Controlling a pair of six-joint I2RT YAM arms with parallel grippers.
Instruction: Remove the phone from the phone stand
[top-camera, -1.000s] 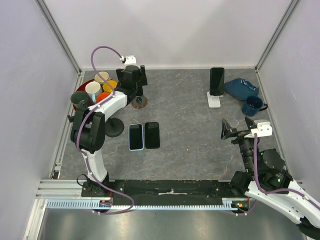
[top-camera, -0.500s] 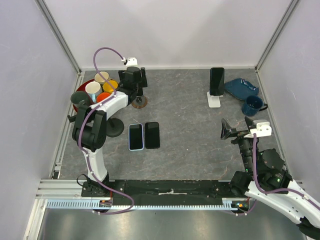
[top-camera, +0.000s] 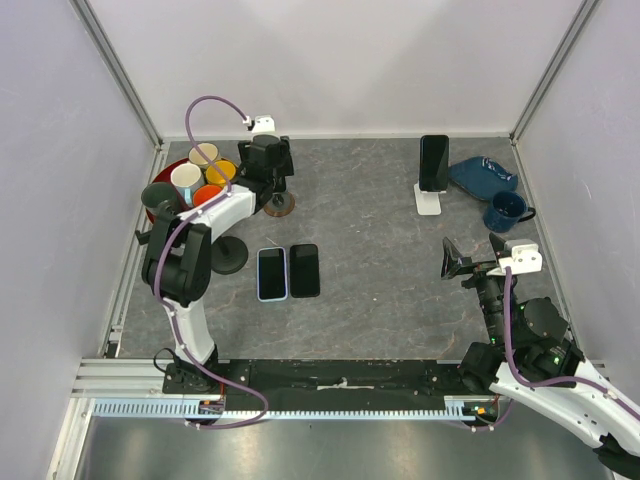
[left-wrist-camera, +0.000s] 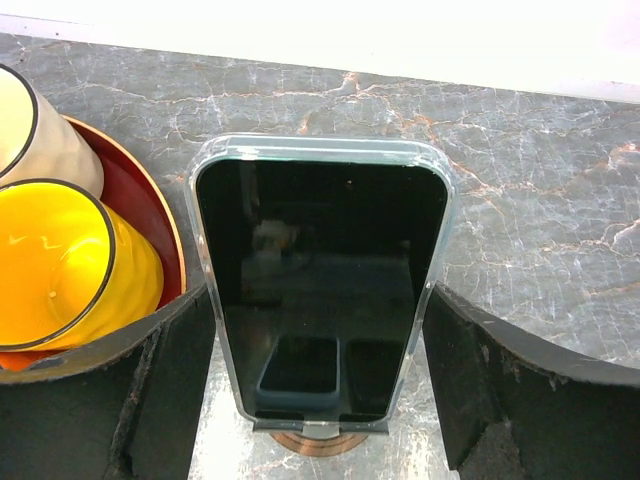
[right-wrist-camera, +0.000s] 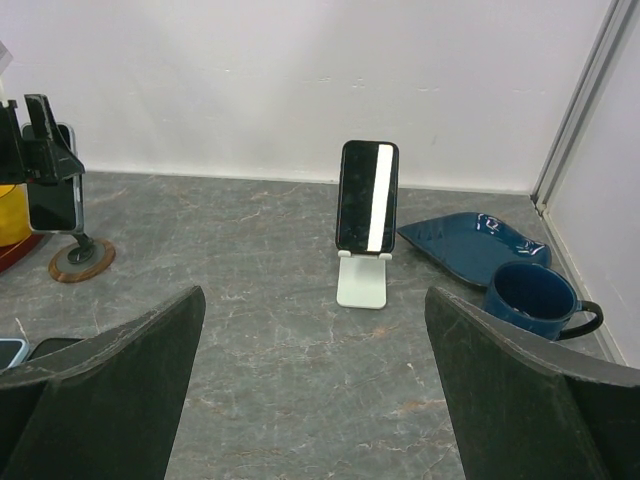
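left wrist view: the left jaws pinch the phone (left-wrist-camera: 320, 240) by its two long edges, one side of the jaws pressed against each. the phone stands upright with its dark screen toward the camera. its lower end is seated in the cradle of the phone stand (left-wrist-camera: 318, 441), whose round brown base sits on the grey marbled worktop (left-wrist-camera: 540, 200) near the back wall.

just left of the jaws is a red tray (left-wrist-camera: 168, 215) — here a yellow cup (left-wrist-camera: 70, 265) and a cream cup (left-wrist-camera: 35, 135) show inside it. the top camera shows five cups grouped there: cream, yellow, an orange cup (top-camera: 208, 194), a white cup (top-camera: 186, 182) and a dark green cup (top-camera: 160, 197). whether the green one sits in the tray or at its rim i cannot tell.

the right jaws are spread wide, gripping nothing, and hover over the near right part of the worktop, well apart from everything. ahead of them a second phone (right-wrist-camera: 367, 197) leans upright in a white stand (right-wrist-camera: 362, 280). right of that stand lies a blue plate (right-wrist-camera: 470, 245), with a blue mug (right-wrist-camera: 535, 295) just in front of it. the mug's inside is too dark to read.

count: four phones — one in the left jaws, one on the white stand, and two lying flat side by side mid-worktop, a pale-cased phone (top-camera: 272, 273) and a black phone (top-camera: 304, 270). a black round base (top-camera: 228, 257) sits just left of the flat pair.
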